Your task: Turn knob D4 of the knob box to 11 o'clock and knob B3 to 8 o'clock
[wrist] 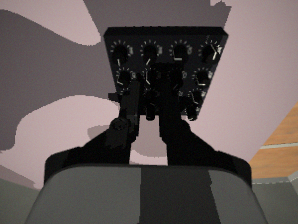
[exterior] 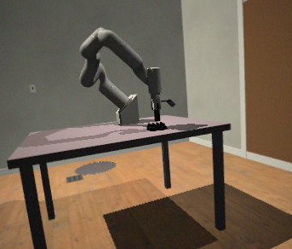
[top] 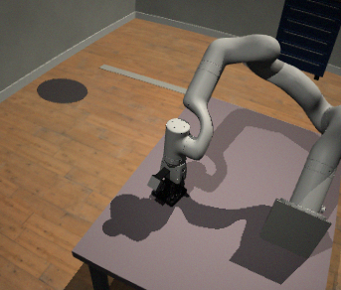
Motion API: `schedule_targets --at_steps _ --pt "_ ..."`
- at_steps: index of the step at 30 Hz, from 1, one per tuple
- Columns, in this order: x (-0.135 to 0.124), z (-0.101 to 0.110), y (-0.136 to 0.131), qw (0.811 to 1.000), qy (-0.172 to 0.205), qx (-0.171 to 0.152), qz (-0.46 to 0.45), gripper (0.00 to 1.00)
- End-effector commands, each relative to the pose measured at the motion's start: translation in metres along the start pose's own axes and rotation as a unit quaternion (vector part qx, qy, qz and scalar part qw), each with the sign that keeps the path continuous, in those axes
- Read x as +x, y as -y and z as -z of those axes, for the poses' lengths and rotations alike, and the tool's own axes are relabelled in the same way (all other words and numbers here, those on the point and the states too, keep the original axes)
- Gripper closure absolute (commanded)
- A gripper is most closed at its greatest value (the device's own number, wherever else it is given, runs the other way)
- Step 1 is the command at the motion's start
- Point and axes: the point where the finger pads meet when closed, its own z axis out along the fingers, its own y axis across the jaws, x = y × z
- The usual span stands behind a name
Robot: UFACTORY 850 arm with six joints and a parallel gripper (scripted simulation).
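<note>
The black knob box stands on the purple table near its left edge; it also shows in the exterior view and in the wrist view. My gripper points straight down over the box, fingers a narrow gap apart. The fingertips straddle a knob in the third row from the far side of the box in the wrist view, second column from the left. I cannot read its name, and the fingers hide most of it. The white lines of the far rows' knobs are visible. The gripper stands just above the box.
The arm's grey base sits by the table's right edge. The table's left edge runs close beside the box. A dark blue cabinet stands at the back wall.
</note>
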Motion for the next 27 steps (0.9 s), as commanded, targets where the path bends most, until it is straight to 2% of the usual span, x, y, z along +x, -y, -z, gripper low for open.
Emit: schedule_targets --at_steps 1,27 --pt "0.0003 -0.0039 -0.0006 1.0 0.0 -0.001 0.0 0.81" --pt "0.0003 -0.0084 -0.0004 1.0 0.0 -0.001 0.0 0.81"
